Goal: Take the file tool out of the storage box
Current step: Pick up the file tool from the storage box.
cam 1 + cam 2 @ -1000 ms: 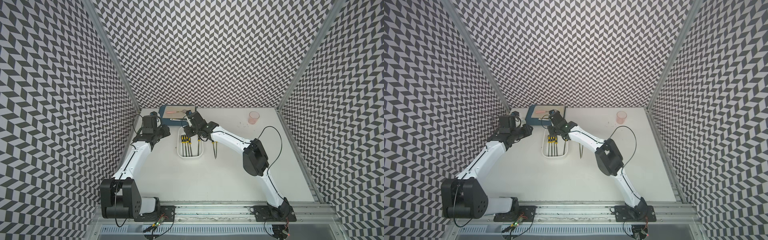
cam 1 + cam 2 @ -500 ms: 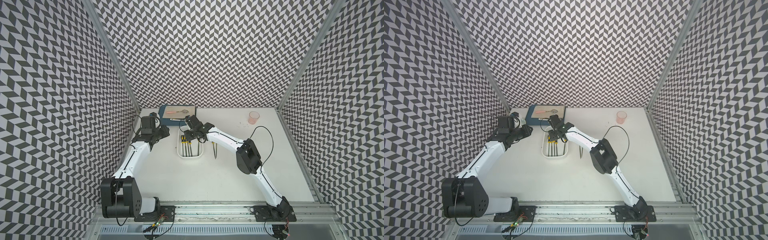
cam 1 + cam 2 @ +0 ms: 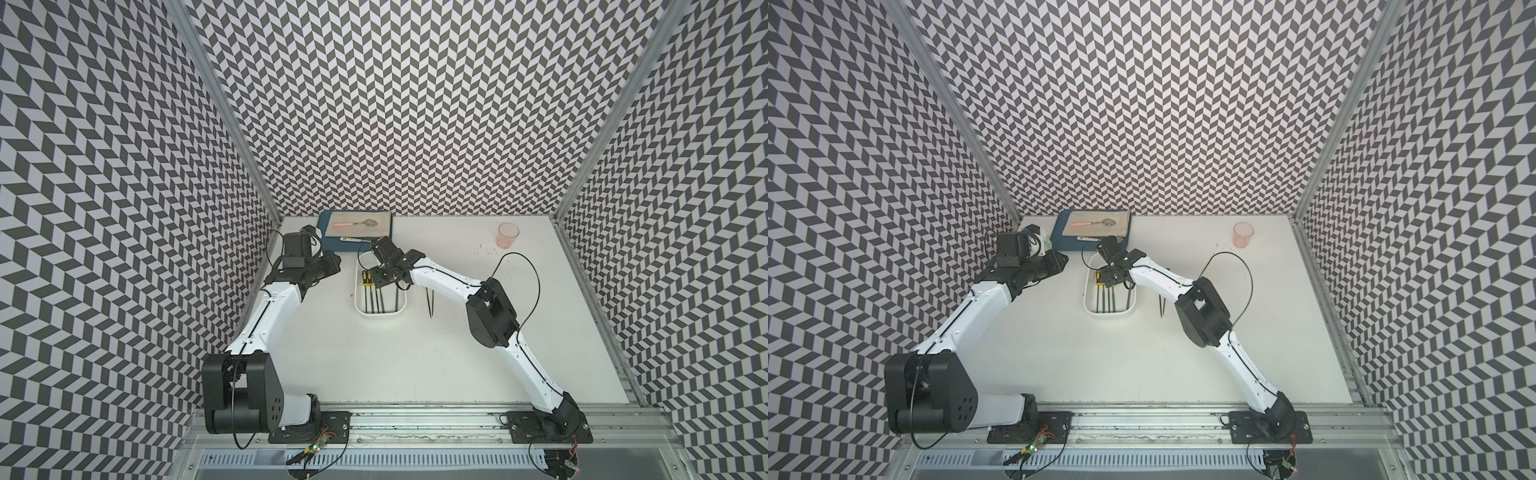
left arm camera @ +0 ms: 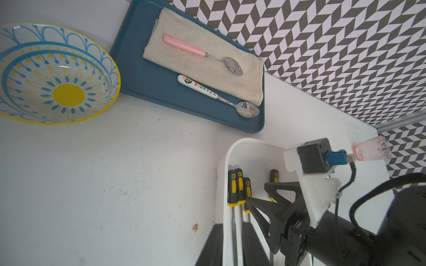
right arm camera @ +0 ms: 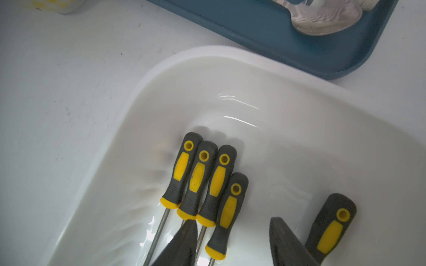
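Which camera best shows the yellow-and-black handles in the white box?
The right wrist view: five handles close up, four bunched, one apart. The left wrist view shows four, partly blocked; both top views show them tiny.

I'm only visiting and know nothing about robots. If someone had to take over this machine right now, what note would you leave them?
Left gripper: shut, holding nothing, off to one side of the storage box.
Right gripper: open, down at the box, no file handle between the jaws yet.
Files: five in the box, four bunched, one apart.
Done: a thin tool, probably a file, lies on the table beside the box.
Left: get the jaws around a handle, close, lift that file out and set it on the table.
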`<control>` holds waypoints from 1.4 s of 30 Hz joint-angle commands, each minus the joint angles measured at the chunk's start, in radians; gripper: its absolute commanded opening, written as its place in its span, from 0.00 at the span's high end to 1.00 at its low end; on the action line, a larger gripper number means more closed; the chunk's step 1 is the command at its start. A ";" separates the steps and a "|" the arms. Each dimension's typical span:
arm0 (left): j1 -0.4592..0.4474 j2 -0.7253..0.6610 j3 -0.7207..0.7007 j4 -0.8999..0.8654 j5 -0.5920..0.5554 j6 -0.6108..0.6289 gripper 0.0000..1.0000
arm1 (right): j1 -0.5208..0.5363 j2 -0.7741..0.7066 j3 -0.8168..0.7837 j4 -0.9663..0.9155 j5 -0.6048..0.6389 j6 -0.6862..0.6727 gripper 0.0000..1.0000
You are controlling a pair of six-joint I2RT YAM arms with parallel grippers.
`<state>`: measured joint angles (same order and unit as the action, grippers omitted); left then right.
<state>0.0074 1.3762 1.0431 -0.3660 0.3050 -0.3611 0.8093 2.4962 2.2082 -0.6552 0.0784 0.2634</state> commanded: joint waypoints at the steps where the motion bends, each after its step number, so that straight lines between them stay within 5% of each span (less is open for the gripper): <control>1: 0.008 0.010 -0.002 0.027 0.019 -0.006 0.80 | 0.007 0.030 0.044 0.004 0.024 -0.001 0.48; 42: 0.008 0.013 -0.009 0.042 0.065 -0.010 0.80 | 0.007 0.061 0.056 -0.039 0.073 -0.027 0.60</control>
<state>0.0074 1.3838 1.0431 -0.3515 0.3546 -0.3649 0.8093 2.5755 2.2860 -0.7044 0.1345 0.2436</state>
